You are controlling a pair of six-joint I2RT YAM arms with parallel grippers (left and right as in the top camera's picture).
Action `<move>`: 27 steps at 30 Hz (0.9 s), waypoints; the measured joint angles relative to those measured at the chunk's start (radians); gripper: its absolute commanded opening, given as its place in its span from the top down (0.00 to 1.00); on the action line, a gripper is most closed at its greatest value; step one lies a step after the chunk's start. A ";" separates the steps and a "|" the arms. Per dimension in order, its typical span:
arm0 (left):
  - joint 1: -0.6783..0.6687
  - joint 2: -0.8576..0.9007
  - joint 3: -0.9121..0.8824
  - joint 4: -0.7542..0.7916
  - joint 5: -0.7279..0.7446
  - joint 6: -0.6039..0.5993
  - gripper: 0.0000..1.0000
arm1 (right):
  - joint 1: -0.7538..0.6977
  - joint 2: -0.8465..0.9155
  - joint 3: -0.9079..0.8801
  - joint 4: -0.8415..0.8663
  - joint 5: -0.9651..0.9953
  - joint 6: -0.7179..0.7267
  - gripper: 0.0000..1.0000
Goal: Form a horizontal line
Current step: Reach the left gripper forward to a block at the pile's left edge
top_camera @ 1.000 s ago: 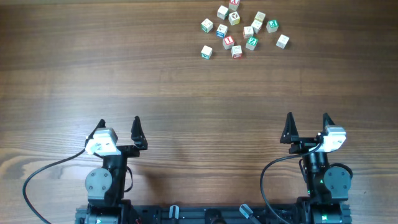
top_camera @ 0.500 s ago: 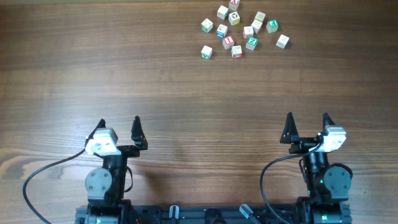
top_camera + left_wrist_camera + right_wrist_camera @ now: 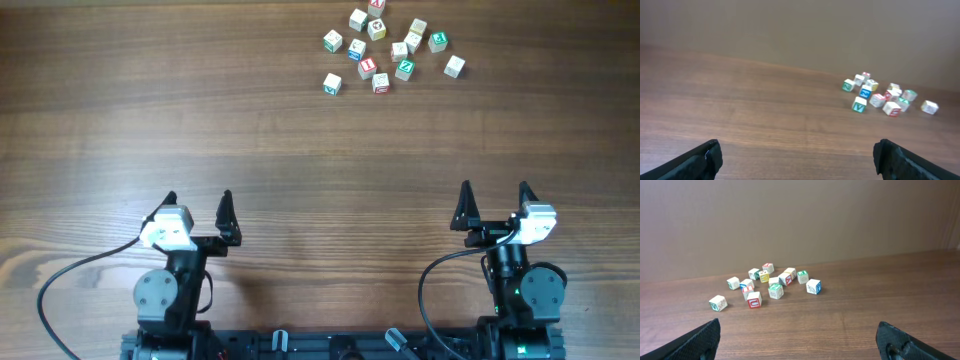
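Observation:
Several small white letter cubes point(image 3: 385, 45) lie in a loose cluster at the far right of the table; no horizontal line of them shows. A green-marked cube point(image 3: 332, 84) and a red-marked cube point(image 3: 381, 83) sit at the cluster's near edge. Both wrist views show the cluster far ahead, as cubes point(image 3: 885, 95) and as cubes point(image 3: 775, 287). My left gripper point(image 3: 198, 197) point(image 3: 797, 150) and right gripper point(image 3: 494, 187) point(image 3: 798, 330) hover near the table's front edge, far from the cubes. Both stand open with nothing between their fingers.
One cube point(image 3: 455, 66) sits slightly apart at the cluster's right side. The wooden table point(image 3: 200, 100) stretches between the grippers and the cubes. A plain brown wall point(image 3: 800, 220) rises behind the table's far edge.
The left gripper has shifted slightly to the right and toward the front edge. The right gripper and the cubes have not moved.

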 measured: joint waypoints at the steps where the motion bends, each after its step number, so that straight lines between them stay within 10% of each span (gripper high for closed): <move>1: 0.000 0.000 0.014 -0.010 0.011 0.000 0.00 | 0.000 0.000 0.000 0.000 0.000 0.000 0.00; 15: 0.000 0.068 0.223 -0.145 0.092 0.000 0.00 | 0.000 0.000 0.000 0.000 0.000 0.000 0.00; 27: 0.000 0.546 0.570 -0.256 0.252 0.000 0.00 | 0.000 0.000 0.000 0.000 0.000 0.000 0.00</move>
